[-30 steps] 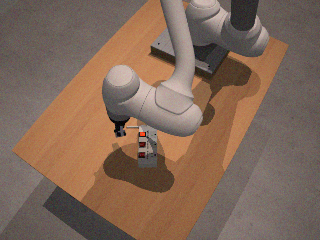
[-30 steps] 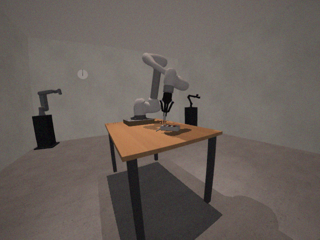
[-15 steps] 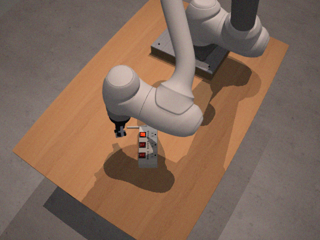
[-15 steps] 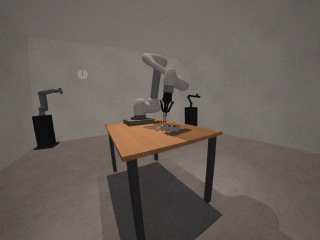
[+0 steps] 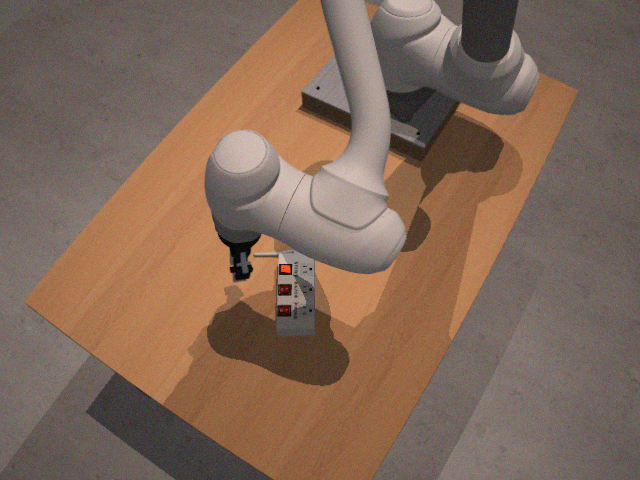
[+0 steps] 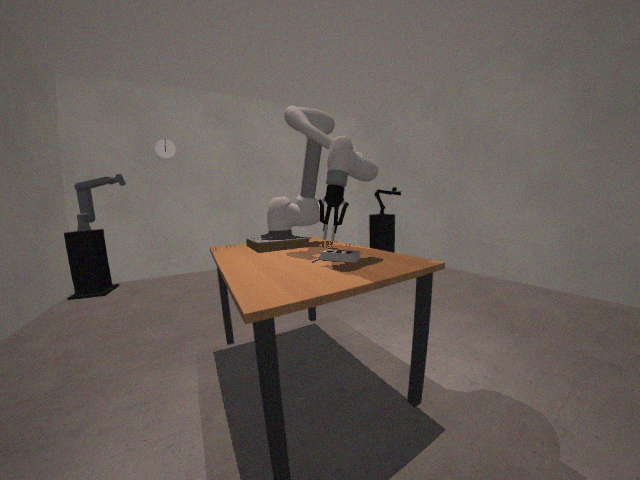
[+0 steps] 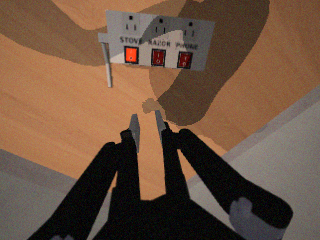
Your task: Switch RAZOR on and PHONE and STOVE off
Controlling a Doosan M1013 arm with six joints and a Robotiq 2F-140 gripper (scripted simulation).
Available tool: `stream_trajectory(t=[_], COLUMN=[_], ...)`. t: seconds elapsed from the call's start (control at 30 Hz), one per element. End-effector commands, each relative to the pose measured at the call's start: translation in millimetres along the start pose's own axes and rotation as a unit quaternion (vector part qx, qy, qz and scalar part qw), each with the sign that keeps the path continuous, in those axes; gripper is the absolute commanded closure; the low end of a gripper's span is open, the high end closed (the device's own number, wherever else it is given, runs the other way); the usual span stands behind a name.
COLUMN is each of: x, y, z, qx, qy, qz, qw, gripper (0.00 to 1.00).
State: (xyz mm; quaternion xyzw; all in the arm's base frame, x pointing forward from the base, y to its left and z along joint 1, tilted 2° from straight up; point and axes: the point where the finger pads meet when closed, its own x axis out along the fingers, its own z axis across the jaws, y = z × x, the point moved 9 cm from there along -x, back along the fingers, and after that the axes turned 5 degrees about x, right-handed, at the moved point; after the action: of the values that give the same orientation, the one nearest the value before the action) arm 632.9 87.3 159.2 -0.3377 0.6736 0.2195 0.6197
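Observation:
A grey power strip (image 5: 295,299) (image 6: 340,254) (image 7: 159,41) lies flat and face up on the wooden table (image 5: 129,268) (image 6: 289,284). It has three red rocker switches. In the wrist view the STOVE switch (image 7: 131,55) (image 5: 284,269) glows bright orange-red. The RAZOR switch (image 7: 158,57) (image 5: 283,289) and the PHONE switch (image 7: 184,59) (image 5: 283,310) are darker red. A short grey cable stub (image 7: 107,65) sticks out at the STOVE end. My gripper (image 7: 147,119) (image 5: 240,272) (image 6: 329,231) hangs above the table beside the strip's switch side, clear of it. Its fingers stand a little apart with nothing between them.
The arm's grey base plate (image 5: 330,98) (image 6: 276,242) sits at the back of the table. The arm's wrist (image 5: 310,217) overhangs the strip's far end in the top view. The table edge and floor (image 7: 280,150) are near the gripper in the wrist view.

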Motion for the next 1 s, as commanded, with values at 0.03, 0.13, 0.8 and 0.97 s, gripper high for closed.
stream_trajectory(t=[0.03, 0.13, 0.8, 0.97], x=[-3.6, -3.6, -3.3, 4.3], y=[-2.1, -2.1, -1.8, 16.4], z=[-2.1, -2.1, -2.1, 2.5], qx=[0.001, 0.001, 0.0, -0.057], qy=[-0.001, -0.001, 0.0, 0.008], qz=[0.0, 0.0, 0.002, 0.111], qw=[1.0, 1.0, 1.0, 0.992], gripper=[0.0, 0.0, 0.0, 0.0])
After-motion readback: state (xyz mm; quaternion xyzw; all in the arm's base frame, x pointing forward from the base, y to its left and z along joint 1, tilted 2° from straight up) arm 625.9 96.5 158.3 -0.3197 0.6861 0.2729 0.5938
